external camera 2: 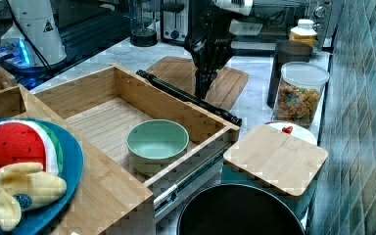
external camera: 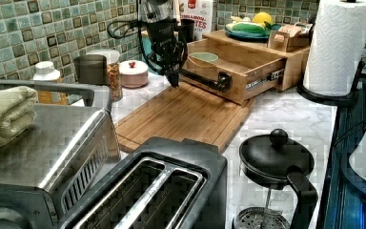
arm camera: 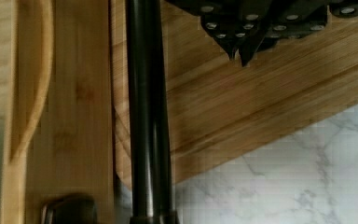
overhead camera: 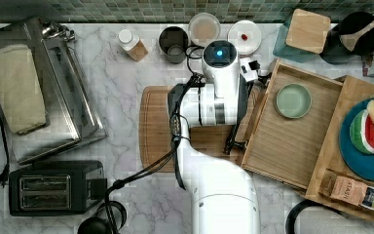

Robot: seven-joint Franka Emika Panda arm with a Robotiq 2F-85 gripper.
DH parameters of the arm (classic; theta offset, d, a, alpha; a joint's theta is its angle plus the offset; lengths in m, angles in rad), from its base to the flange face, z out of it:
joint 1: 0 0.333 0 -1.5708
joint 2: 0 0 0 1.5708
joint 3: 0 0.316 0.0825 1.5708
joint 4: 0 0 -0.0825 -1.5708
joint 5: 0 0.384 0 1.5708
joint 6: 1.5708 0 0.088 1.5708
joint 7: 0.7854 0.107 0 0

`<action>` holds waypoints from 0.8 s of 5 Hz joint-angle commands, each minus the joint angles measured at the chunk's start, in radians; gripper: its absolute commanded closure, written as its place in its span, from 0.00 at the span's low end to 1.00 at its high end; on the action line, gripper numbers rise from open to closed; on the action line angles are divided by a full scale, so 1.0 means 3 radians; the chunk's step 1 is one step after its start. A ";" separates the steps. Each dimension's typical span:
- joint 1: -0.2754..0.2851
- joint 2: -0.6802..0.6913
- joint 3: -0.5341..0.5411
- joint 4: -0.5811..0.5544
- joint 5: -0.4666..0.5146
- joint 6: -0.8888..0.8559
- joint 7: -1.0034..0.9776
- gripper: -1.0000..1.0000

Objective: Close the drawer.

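The drawer is a light bamboo tray pulled out of its wooden cabinet, with a green bowl inside. A black bar handle runs along its front board. My gripper points down over the brown cutting board, just on the board side of the handle and apart from it. Its fingers are shut with nothing between them.
A toaster and a toaster oven stand at the top view's left. Jars, a square wooden lid and a dark pot sit by the tiled wall. A French press and a paper towel roll stand near the counter's edge.
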 commanded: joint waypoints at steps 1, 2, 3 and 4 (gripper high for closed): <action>-0.0072 -0.0328 -0.0098 -0.0134 -0.0101 0.0187 0.0002 1.00; -0.0185 -0.0407 -0.0083 -0.0261 -0.0126 0.0265 -0.0127 1.00; -0.0290 -0.0361 -0.0130 -0.0202 0.0023 0.0082 -0.0358 1.00; -0.0387 -0.0524 -0.0199 -0.0441 -0.0047 0.0229 -0.0509 1.00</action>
